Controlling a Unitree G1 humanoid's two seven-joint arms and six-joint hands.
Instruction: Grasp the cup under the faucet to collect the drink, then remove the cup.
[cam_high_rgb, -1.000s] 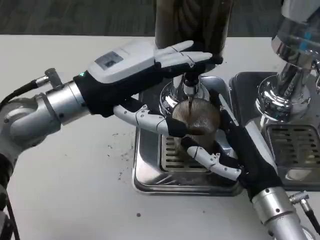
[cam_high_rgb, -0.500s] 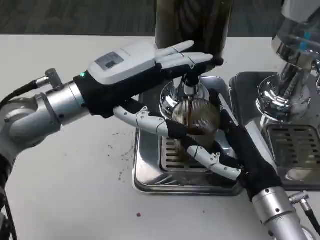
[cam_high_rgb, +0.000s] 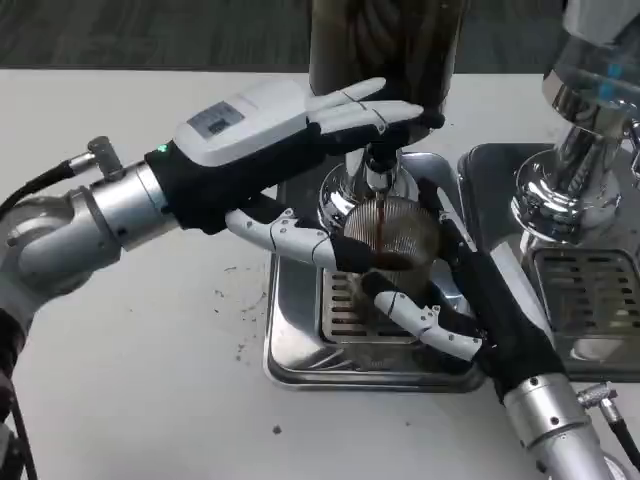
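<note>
Standing on the slotted grate of a shiny metal drip tray (cam_high_rgb: 300, 365), the clear ribbed cup (cam_high_rgb: 392, 240) sits directly beneath the chrome faucet (cam_high_rgb: 378, 178), and a thin dark stream falls from the spout into it; brown liquid shows along the inside of the rim. From the 5 o'clock side the right hand (cam_high_rgb: 462, 300) wraps the cup, its black palm against the cup's 3 o'clock wall and its white-and-black fingers (cam_high_rgb: 425, 322) curled across the cup's near face at 6 o'clock, so this hand holds the cup. The left hand (cam_high_rgb: 280, 140) comes in from 9 o'clock. Its upper fingers (cam_high_rgb: 375, 108) lie stretched flat over the top of the faucet at the cup's 12 o'clock, pressing near the dark dispenser tank (cam_high_rgb: 385, 45), while its lower fingers (cam_high_rgb: 290, 235) reach toward the cup's 9 o'clock side and appear to touch its wall; whether they grip anything I cannot tell. At 3 o'clock from the cup stands a second chrome tap (cam_high_rgb: 575, 150) over its own tray (cam_high_rgb: 590, 300). Dark specks dot the white table (cam_high_rgb: 150, 380) at 8 o'clock from the tray.
</note>
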